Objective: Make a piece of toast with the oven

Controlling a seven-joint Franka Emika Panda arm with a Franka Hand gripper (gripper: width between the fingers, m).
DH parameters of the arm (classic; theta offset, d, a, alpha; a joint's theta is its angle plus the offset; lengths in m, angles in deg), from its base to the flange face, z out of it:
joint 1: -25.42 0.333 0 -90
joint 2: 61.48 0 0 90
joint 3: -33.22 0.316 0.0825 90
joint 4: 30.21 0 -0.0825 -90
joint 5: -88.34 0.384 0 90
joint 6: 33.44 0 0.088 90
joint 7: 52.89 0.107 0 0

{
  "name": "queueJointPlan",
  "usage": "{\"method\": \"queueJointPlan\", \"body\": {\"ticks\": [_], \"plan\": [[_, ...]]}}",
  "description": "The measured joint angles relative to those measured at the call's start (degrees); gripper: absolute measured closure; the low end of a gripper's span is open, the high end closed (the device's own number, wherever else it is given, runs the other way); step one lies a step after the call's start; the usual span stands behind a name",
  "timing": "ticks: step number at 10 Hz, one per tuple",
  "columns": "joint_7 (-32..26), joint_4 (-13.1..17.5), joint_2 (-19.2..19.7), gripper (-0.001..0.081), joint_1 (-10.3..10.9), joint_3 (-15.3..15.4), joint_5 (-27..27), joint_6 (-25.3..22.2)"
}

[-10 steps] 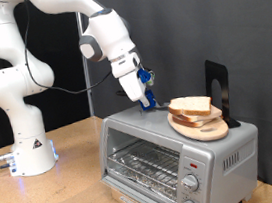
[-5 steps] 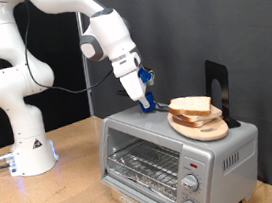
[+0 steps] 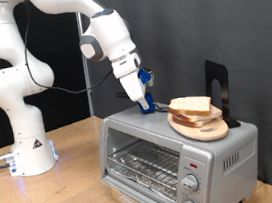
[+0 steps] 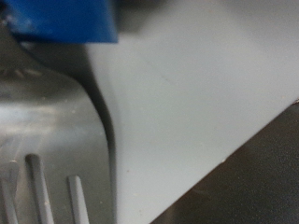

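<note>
Black curtain backs the whole scene in your exterior view, with a wooden table (image 3: 77,150) running beneath everything. Your white Panda arm (image 3: 13,87) stands on its base at the exterior view's left, reaching over toward the middle. Next in size, the oven (image 3: 179,156) sits on the table at the exterior view's lower right: silver box, door dropped open, wire rack (image 3: 145,166) visible inside, two round knobs (image 3: 190,183) and a small red light (image 3: 193,163) on its front panel. On the oven's roof rests a round wooden plate (image 3: 202,126), and two stacked slices of toast (image 3: 190,105) lie on top of that plate, pale with a light brown crust, not yet in the oven. A black upright stand (image 3: 218,89) rises just behind the plate. Your gripper (image 3: 146,104) points down at the oven's top, just beside the plate on the exterior view's left, with blue pads showing. You cannot tell whether its fingers are spread or pressed together. The wrist view shows only a blurred blue block (image 4: 65,21) and silver metal with ridges (image 4: 42,140), very close.
</note>
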Motion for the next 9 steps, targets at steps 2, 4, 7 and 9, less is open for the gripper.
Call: {"method": "queueJointPlan", "body": {"ticks": [2,4,7,9], "plan": [[0.04,-0.01,0.0,0.0006,-0.01,0.09,-0.95,-0.04],[1.67,-0.04,-0.02,0.0006,-0.95,1.25,-4.38,0.19],[3.0,-0.24,-0.02,0.0006,-1.77,2.25,-5.59,1.54],[3.81,-0.46,-0.02,0.0006,-2.14,2.71,-5.62,2.5]]}}
